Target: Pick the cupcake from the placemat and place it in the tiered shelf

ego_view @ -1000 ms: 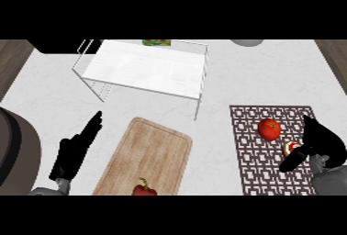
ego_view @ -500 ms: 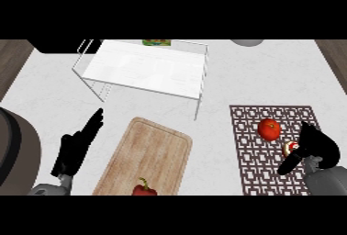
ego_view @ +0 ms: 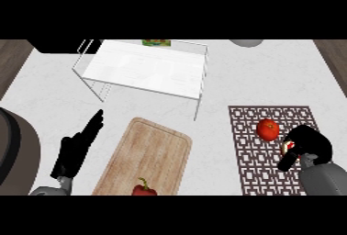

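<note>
The right hand [ego_view: 306, 146] is right on top of the cupcake [ego_view: 288, 147]. Only a tiny bit of the cupcake peeks out at the hand's left side, on the placemat [ego_view: 252, 137]. The hand's fingers curl down over it, so it looks like the hand is closing around the cupcake, but most of the cupcake is hidden. A red tomato [ego_view: 268, 129] sits just past the hand, a little up and to the left of it.

The tiered shelf [ego_view: 146, 69] is far away from this hand, up and to the left across the table [ego_view: 271, 78]. The right hand is much nearer the cupcake than the left hand [ego_view: 76, 149], which rests flat and straight beside the cutting board [ego_view: 146, 158] with a red pepper [ego_view: 143, 188] on its near end.

Since a moment ago, the right hand has slid a bit to the left and curled in more. The left hand has not moved.
</note>
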### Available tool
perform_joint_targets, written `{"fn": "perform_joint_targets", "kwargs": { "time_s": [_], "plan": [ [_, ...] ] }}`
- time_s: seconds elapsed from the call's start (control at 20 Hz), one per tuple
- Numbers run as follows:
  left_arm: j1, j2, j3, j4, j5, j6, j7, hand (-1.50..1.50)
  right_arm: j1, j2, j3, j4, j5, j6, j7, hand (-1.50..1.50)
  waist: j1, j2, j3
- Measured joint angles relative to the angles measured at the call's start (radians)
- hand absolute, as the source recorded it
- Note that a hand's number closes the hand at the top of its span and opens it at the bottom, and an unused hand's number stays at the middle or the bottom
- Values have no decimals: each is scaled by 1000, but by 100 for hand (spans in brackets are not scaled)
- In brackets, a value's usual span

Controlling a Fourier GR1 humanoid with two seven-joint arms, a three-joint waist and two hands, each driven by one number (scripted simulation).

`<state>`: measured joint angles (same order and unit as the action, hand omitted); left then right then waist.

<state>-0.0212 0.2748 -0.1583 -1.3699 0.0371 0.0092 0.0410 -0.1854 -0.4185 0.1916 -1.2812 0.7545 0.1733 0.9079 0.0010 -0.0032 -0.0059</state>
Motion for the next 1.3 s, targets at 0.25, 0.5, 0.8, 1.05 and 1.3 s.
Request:
{"fn": "perform_joint_targets", "kwargs": {
  "time_s": [0.25,0.5,0.8,1.05,1.3],
  "plan": [
    [-11,-24,14,2,-30,-2,12,0,-17,22,-14,42,70,-36,-39,150,-1,-4,-6],
    [-7,-27,29,-6,-31,-12,24,0,-14,111,57,-59,162,-51,51,150,-7,-6,-6],
    [-3,-35,14,2,-45,-13,13,0,-34,331,332,-213,257,-115,199,150,15,-7,0],
    [-10,-34,24,13,-43,-16,14,0,-53,380,504,-325,343,-144,297,150,9,-7,2],
    [1,-27,35,6,-33,-23,23,0,-100,393,539,-436,487,-123,326,150,-1,-12,2]
  ]
}}
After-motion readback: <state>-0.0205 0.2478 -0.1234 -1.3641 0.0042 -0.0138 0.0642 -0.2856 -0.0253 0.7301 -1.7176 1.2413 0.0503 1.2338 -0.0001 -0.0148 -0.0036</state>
